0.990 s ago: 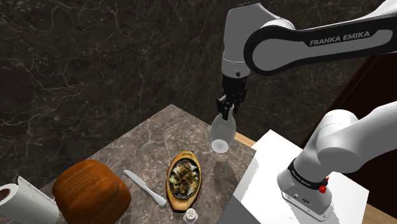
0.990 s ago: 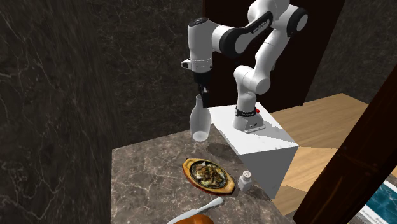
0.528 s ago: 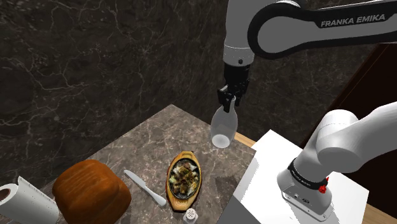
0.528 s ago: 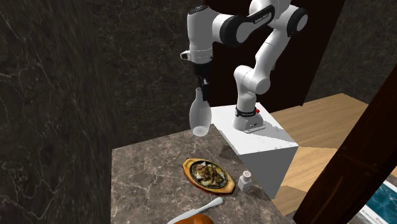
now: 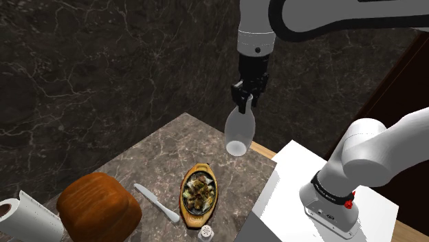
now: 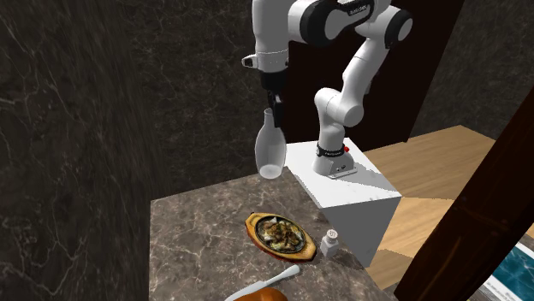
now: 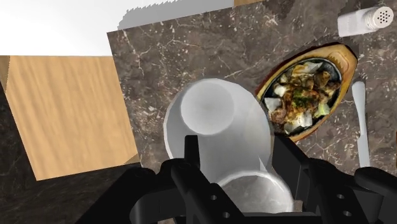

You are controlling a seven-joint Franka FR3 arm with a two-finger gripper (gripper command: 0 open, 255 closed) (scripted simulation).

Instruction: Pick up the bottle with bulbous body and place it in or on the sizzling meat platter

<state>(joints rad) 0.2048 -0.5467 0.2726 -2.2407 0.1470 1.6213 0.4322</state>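
The gripper (image 5: 243, 104) has its fingers clamped on the neck of the white bottle (image 5: 239, 132), which hangs upright in the air, high above the platter (image 5: 201, 167) and off to its far side rather than over it. With only the slim neck held and the round body hanging below, a quick swing toward the platter could make the bottle pivot or slip. Set on the heaped food, it may topple.

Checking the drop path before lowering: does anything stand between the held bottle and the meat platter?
Nothing visible does. The bottle hangs in the gripper over bare tabletop; the platter lies open nearby, shaker and knife beside it, off the path.
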